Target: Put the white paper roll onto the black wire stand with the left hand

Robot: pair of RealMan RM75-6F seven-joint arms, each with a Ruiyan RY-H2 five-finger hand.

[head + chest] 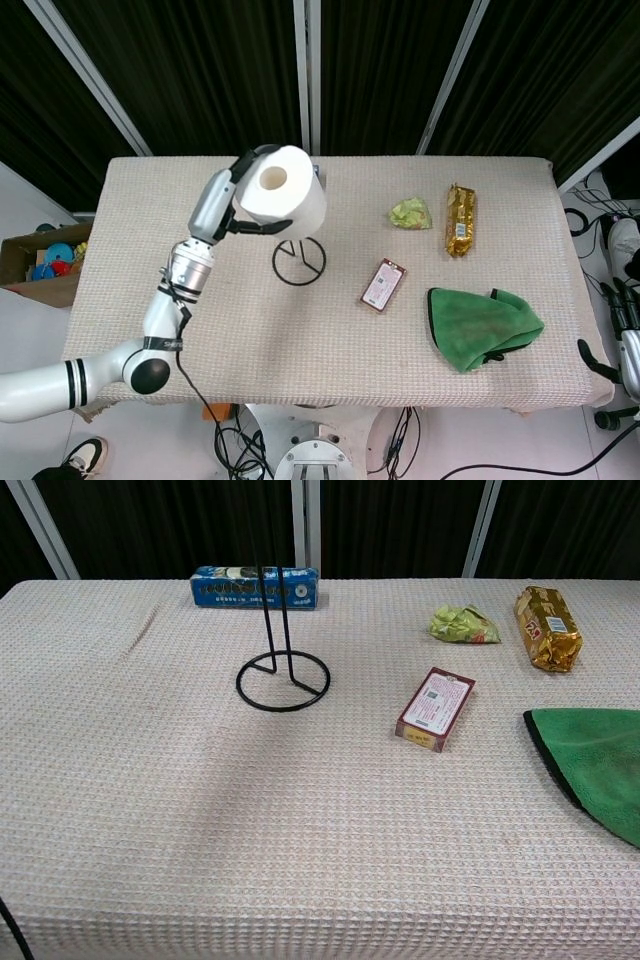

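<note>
The robot's left hand (243, 195) holds the white paper roll (282, 192) high above the table (200, 330), fingers wrapped around its side, with the hollow core facing up toward the head camera. The roll hangs over the black wire stand (299, 259), hiding the upright rods; only the ring base shows below it. In the chest view the stand (282, 676) is bare as far up as the frame reaches, so the roll appears not yet threaded on.

The roll looks light and soft; a hard squeeze would likely dent it and pinch the core, so a gentle grip around the outer wall seems best, leaving the hole free for the rods.

The right hand (628, 335) sits at the frame's edge beside the table, its fingers spread open.
</note>
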